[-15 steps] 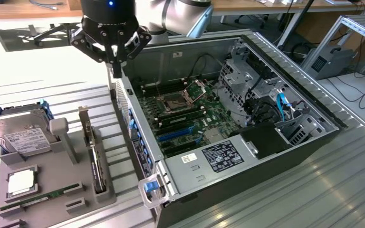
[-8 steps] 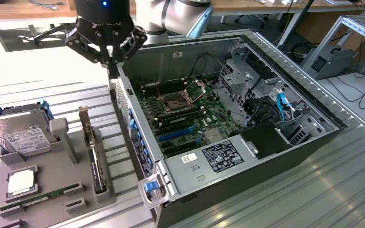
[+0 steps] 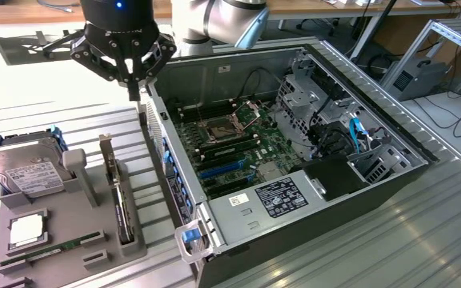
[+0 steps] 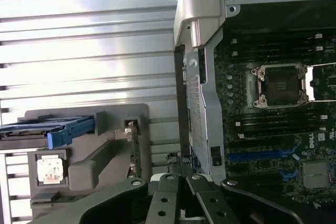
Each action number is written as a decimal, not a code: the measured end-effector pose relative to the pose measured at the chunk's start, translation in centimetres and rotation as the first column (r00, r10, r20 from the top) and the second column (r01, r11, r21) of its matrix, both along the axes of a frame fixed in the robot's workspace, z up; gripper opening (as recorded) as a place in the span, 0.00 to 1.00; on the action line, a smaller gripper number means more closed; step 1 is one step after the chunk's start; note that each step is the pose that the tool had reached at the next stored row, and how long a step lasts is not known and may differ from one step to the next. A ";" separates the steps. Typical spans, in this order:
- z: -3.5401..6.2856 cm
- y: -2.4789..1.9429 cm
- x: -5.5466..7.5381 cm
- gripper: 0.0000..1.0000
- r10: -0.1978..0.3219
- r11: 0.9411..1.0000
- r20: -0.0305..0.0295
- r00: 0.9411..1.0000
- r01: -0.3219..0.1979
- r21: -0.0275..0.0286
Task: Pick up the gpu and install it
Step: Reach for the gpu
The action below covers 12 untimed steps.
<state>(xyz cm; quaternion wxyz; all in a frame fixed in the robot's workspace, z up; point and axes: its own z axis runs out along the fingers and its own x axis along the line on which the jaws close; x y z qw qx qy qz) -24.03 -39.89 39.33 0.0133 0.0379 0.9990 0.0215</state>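
The gpu [image 3: 120, 201] is a thin dark card standing on edge in a slot of the grey holder tray [image 3: 86, 231], with its silver bracket at the far end. My gripper [image 3: 134, 90] hangs shut and empty above the table, beyond the card's bracket end and just outside the far left corner of the open computer case [image 3: 214, 78]. In the wrist view the closed gripper [image 4: 181, 177] sits between the gpu [image 4: 135, 148] and the case wall [image 4: 202, 103]. The motherboard [image 3: 230, 150] lies exposed with blue expansion slots [image 3: 218, 171].
The tray also holds a silver hard drive [image 3: 26, 171] in a blue caddy, a square processor chip [image 3: 26, 230] and a green RAM stick [image 3: 50, 248]. Cables and drive cages [image 3: 350, 138] crowd the case at the exterior view's right. The table is ribbed metal.
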 end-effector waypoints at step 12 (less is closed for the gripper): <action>0.00 0.00 -1.5 0.11 0.000 1.000 0.000 1.000 0.000 0.000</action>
